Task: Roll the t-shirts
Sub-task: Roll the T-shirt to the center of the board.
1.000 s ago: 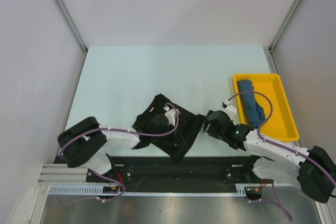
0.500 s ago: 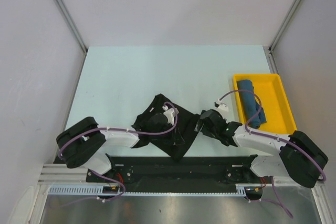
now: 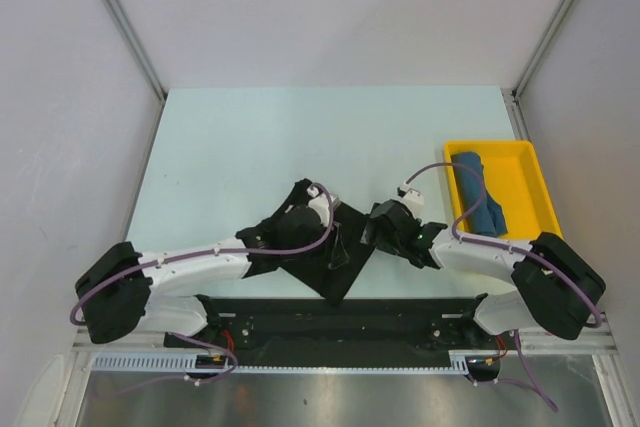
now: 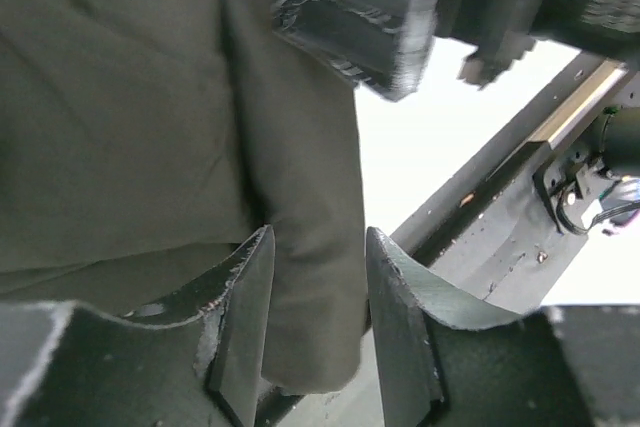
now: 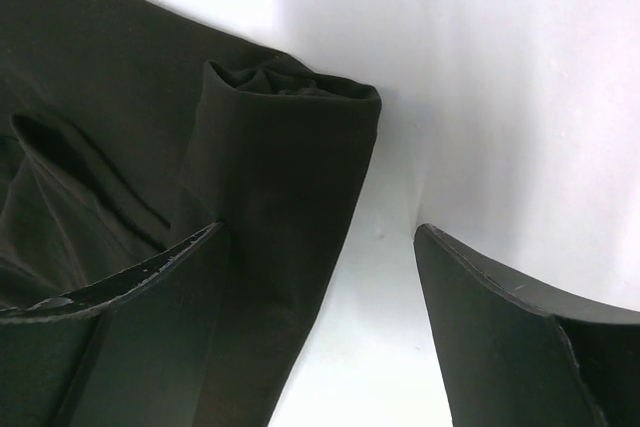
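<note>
The black t-shirt (image 3: 340,269) lies crumpled near the table's front edge, partly folded. My left gripper (image 3: 332,239) rests over its middle. In the left wrist view its jaws (image 4: 318,247) are open, with a loose fold of the black t-shirt (image 4: 120,97) hanging between them, not pinched. My right gripper (image 3: 375,232) is at the shirt's right edge and stands wide open (image 5: 320,237). One finger is over the rolled hem of the black t-shirt (image 5: 290,127), the other over bare table. The teal-blue t-shirt (image 3: 480,202) lies rolled up in the yellow tray.
The yellow tray (image 3: 545,217) sits at the right side of the pale table (image 3: 250,147). A dark metal rail (image 3: 400,317) runs along the near edge by the arm bases. White walls enclose the table. The right gripper's fingers (image 4: 370,27) show in the left wrist view.
My left gripper went from shut to open and rose a little over the black t-shirt. My right gripper moved slightly left at the shirt's right edge.
</note>
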Tool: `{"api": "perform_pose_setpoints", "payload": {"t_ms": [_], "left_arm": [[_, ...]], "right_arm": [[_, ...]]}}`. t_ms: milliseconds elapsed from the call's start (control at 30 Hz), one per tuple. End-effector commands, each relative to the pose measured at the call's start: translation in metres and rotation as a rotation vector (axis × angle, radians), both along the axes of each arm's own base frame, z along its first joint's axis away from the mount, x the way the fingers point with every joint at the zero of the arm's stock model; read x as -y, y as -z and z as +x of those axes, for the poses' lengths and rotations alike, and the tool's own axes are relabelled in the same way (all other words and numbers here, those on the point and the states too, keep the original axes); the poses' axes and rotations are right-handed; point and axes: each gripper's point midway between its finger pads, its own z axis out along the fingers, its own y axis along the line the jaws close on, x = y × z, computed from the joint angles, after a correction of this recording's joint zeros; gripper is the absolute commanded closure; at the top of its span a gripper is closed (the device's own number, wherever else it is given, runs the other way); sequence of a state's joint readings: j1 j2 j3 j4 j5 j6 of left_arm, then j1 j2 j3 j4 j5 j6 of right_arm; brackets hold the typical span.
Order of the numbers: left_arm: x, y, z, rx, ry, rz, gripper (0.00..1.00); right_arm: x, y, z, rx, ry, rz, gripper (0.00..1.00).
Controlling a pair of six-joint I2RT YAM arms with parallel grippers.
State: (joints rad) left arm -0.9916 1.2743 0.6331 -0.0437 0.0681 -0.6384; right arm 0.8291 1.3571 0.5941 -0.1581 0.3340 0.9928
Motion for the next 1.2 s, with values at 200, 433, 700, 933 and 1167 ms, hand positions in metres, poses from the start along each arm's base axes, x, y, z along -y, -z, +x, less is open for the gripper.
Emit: {"api": "perform_pose_setpoints", "payload": {"t_ms": [200, 433, 700, 933, 1167], "left_arm": [[0.014, -0.002, -0.013, 0.197, 0.048, 0.282, 0.46], [0.019, 0.012, -0.012, 0.300, 0.016, 0.399, 0.42], [0.016, 0.032, -0.012, 0.382, 0.043, 0.510, 0.46], [0.026, 0.036, -0.022, 0.375, 0.126, 0.433, 0.89], [0.069, -0.005, -0.044, 0.288, 0.214, 0.019, 1.00]], "right_arm": [[0.001, 0.018, -0.007, -0.084, -0.018, -0.049, 0.18], [0.004, 0.021, -0.010, -0.101, -0.016, -0.057, 0.18], [0.004, 0.018, -0.009, -0.098, -0.014, -0.045, 0.16], [0.003, 0.010, -0.009, -0.083, -0.033, -0.033, 0.15], [0.023, -0.023, -0.007, 0.002, 0.006, -0.036, 0.10]]}}
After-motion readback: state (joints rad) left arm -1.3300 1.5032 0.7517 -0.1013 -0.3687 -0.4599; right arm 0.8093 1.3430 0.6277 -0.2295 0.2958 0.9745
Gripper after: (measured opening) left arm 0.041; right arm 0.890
